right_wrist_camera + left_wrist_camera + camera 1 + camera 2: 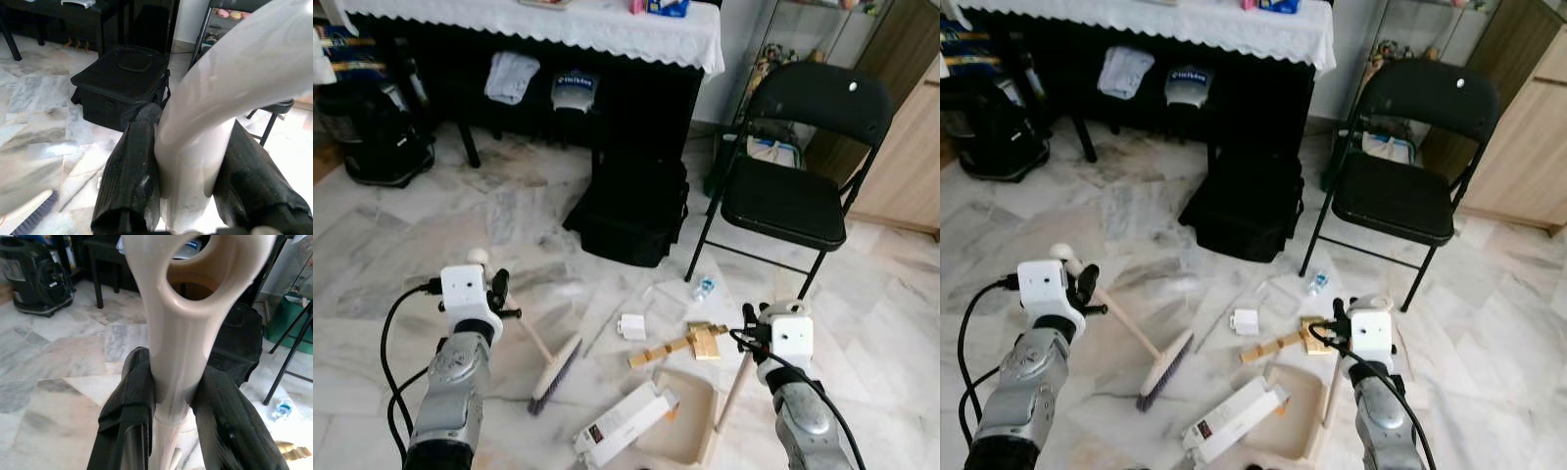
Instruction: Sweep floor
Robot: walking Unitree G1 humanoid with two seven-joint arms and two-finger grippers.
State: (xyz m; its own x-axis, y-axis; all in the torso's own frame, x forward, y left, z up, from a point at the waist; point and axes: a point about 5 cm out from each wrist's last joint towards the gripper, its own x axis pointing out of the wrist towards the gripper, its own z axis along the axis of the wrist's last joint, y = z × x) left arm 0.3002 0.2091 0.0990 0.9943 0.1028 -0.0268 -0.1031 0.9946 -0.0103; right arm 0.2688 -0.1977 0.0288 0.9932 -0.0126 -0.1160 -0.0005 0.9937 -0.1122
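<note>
On the white and grey marble floor (431, 235), the left hand (172, 396) is clamped on the cream handle of the brush (555, 372), whose bristle head rests on the tiles, while the right hand (188, 161) grips the pale handle of the dustpan (690, 426). Scattered between them lie a white carton (625, 423), a small white box (631, 326), wooden scraps (690, 343) and a plastic bottle (703, 288). Beyond stand a black folding chair (803, 186), a black case (631, 211) and a tabletop with a white lace cloth (558, 24).

broom (553, 372) | cream handle, bristles on floor | dustpan (690, 421) | beside it
</note>
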